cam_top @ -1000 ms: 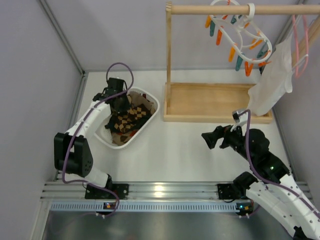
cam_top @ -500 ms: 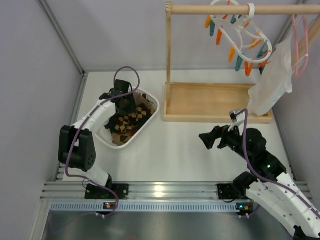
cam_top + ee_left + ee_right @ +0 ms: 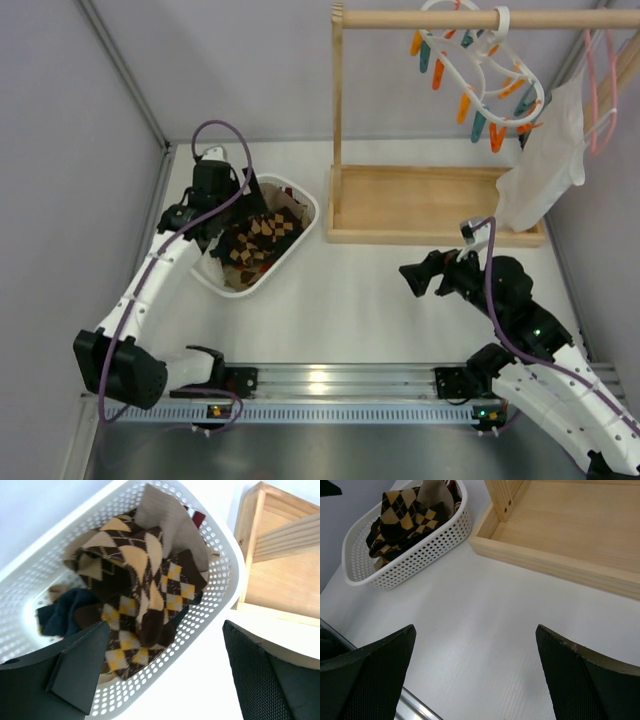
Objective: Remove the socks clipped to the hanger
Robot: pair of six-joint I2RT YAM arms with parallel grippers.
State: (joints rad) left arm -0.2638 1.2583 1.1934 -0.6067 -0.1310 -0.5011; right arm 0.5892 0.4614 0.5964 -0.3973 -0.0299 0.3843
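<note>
White surface (image 3: 370,310), socks (image 3: 140,595) lying heaped in the perforated basket (image 3: 227,560), hanger (image 3: 490,75) looking bare.
I'm holding my left hand (image 3: 162,660) spread wide right above the basket, gripping nothing; my right hand (image 3: 475,665) is hovering wide over bare surface near the wooden base (image 3: 560,535), also empty. Hanger is dangling off the rail (image 3: 440,18) at the back, well apart from both hands, and its orange and teal pins (image 3: 470,105) are showing no sock that I can make out from above. Judging handling: socks are light, soft, limp knit, not fragile, grippy enough; they're going to drape and drag neighbours along. If any is clipped, I'd be pinching the bunched fabric just below the pin and pulling straight down, not tugging the toe.
</note>
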